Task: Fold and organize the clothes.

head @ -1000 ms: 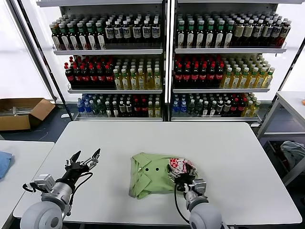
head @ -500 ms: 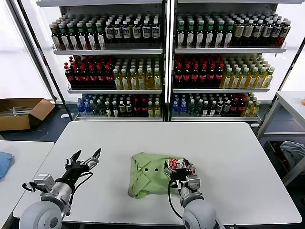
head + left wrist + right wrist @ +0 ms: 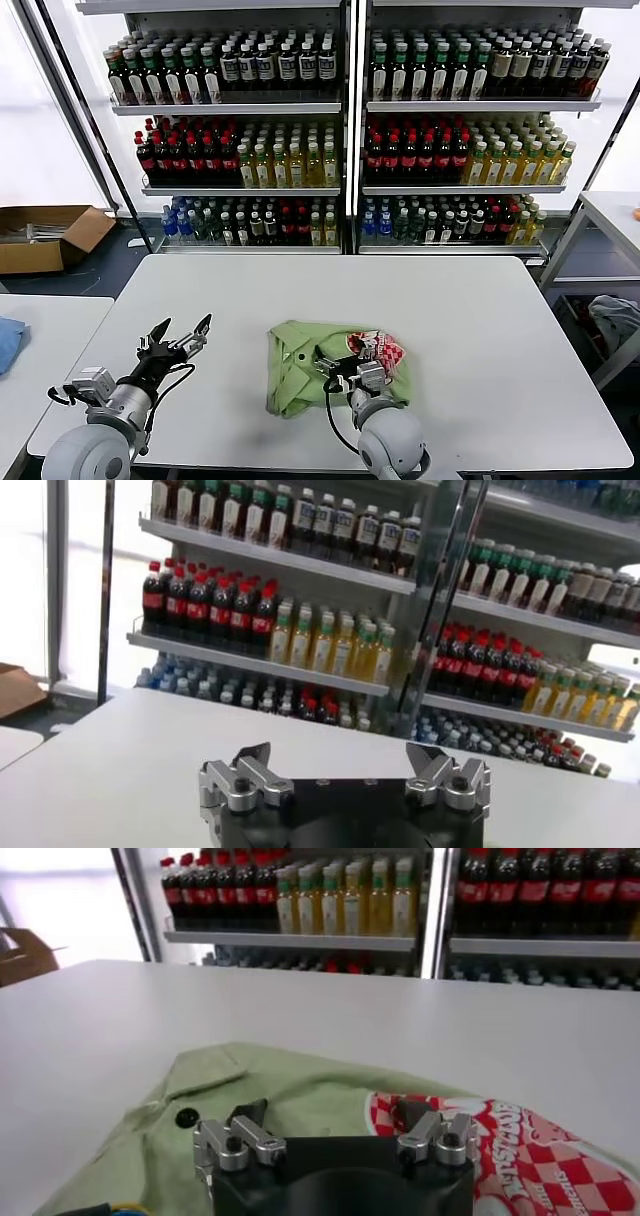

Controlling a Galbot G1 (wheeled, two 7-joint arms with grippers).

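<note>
A folded blue cloth (image 3: 8,340) lies on the side table at the far left. On the smooth white rounded table (image 3: 500,330), the left gripper (image 3: 177,334) hovers with its 2 fingers spread wide, holding nothing, well apart from the garment. Near the table's middle lies the folded light green short-sleeved collared shirt (image 3: 295,365) with small dark buttons and a red-and-white checkered chest print. The right gripper (image 3: 338,365) sits just over the shirt, fingers spread, pinching nothing.
</note>
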